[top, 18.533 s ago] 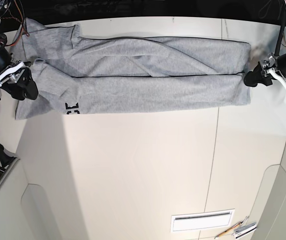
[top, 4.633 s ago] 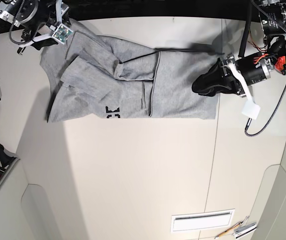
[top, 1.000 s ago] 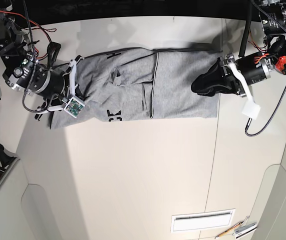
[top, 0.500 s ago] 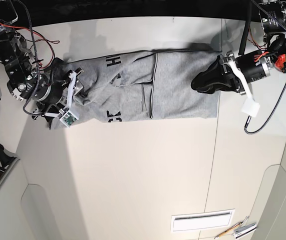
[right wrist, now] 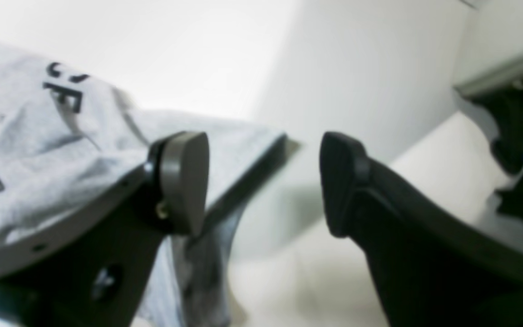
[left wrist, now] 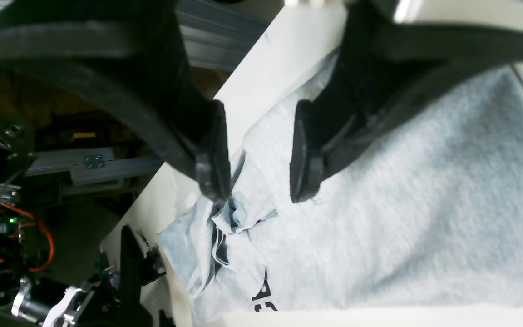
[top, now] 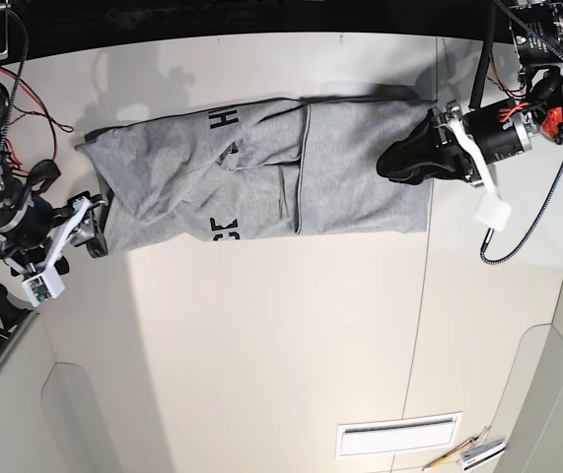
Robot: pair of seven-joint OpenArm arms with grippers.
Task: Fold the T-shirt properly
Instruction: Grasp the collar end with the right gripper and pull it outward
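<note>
Heather-grey cotton T-shirt with black block lettering lies partly folded and rumpled across the pale table. Judged step: re-gripping between folds; next, its bunched end needs seizing and smoothing. Left gripper hovers over the cloth, jaws parted, holding nothing; right gripper likewise spread, empty, beside the shirt's edge.

The bench is a pale cream surface with a thin seam running from its far edge toward the near edge on the right side. A grey T-shirt lies directly on it near the far edge, spread sideways and rumpled, with black letters showing. At the near edge a white slotted vent is set into the surface, with a few small tools beside it.
</note>
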